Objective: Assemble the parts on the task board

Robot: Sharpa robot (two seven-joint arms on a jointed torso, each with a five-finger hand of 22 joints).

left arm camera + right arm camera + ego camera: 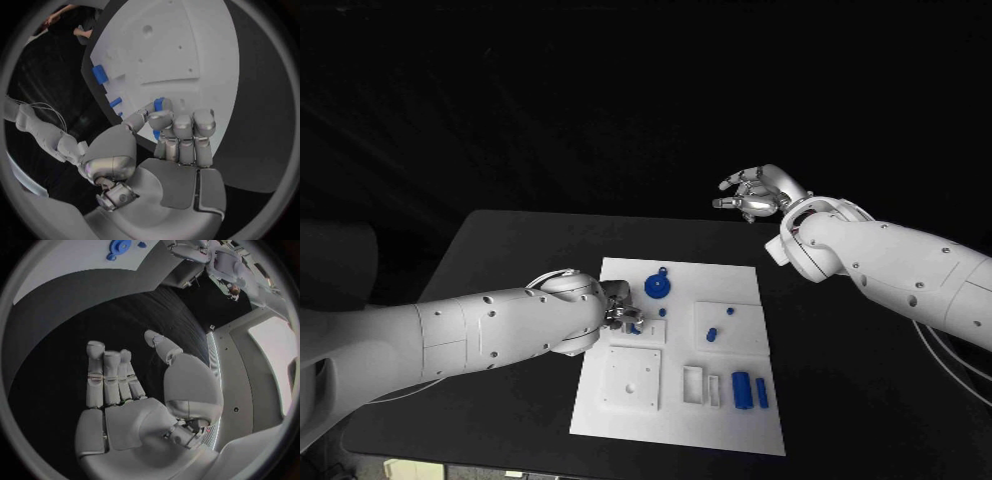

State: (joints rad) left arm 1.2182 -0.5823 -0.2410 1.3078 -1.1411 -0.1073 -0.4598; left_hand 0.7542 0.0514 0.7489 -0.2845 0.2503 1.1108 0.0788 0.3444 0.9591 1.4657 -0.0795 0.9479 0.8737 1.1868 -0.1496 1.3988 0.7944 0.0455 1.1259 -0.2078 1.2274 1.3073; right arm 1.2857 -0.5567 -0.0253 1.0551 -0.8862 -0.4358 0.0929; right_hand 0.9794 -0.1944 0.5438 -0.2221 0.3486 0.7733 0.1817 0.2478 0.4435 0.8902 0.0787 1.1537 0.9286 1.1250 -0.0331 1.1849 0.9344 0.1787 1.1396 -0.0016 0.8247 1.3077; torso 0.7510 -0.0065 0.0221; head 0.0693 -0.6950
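Note:
The white task board (678,425) lies in the middle of the black table. My left hand (620,312) hovers over the board's left part and pinches a small blue part (159,105) between thumb and finger, over a raised white block (640,330). The other fingers curl beside it. On the board lie a round blue disc (658,288), three small blue pegs (713,334) and a blue cylinder (741,389). My right hand (759,195) is raised beyond the table's far right edge, fingers apart and holding nothing (131,385).
A square white plate (632,378) with holes and a narrow white block (694,384) sit on the board's near half, with a slim blue bar (762,392) beside the cylinder. Bare black table (862,400) surrounds the board.

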